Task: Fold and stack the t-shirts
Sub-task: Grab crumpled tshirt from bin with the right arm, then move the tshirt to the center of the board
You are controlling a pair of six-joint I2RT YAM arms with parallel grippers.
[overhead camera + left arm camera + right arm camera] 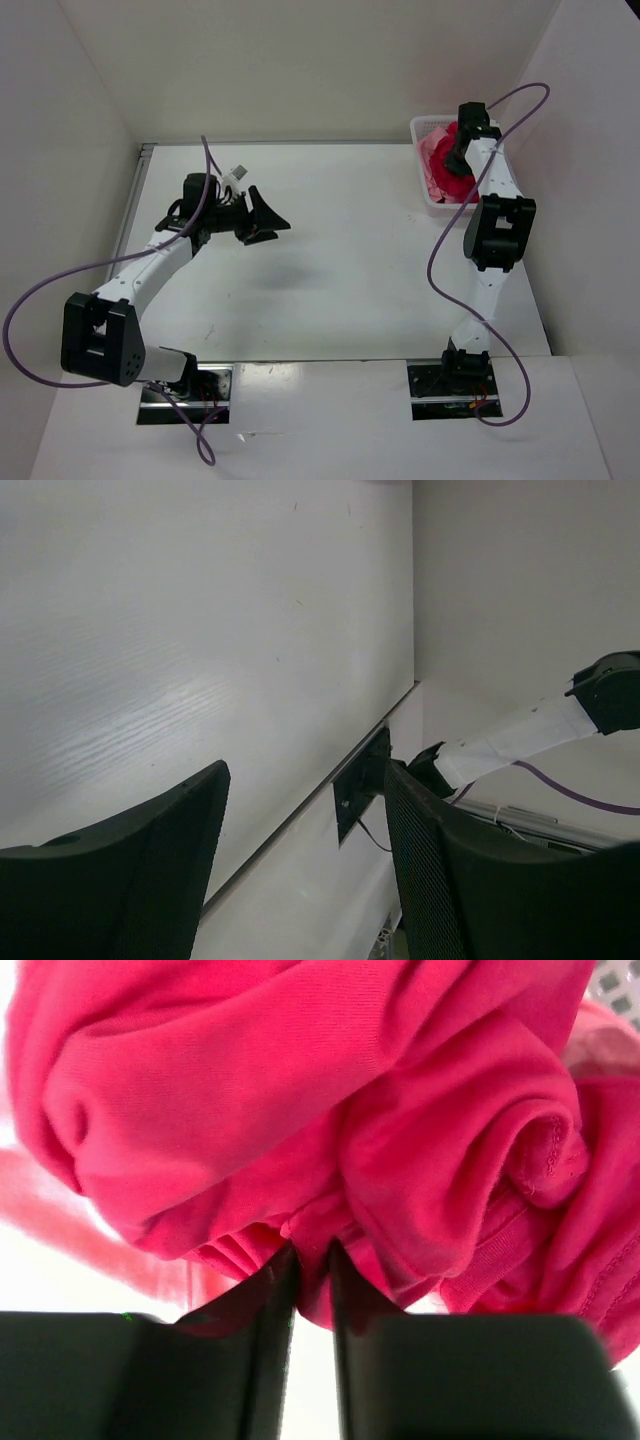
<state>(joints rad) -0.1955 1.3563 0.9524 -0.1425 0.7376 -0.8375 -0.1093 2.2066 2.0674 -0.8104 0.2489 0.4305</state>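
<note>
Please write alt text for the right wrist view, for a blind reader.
The right gripper pinches a fold of the bunched crimson-magenta t-shirt, which fills the view. At the edges, light pink cloth and a white mesh basket show.

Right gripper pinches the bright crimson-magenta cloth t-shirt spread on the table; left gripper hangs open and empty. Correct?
Not on the table: the top external view shows the bright crimson-magenta cloth t-shirt bunched in the white plastic mesh basket, where the right gripper pinches it. The left gripper is open and empty.
</note>
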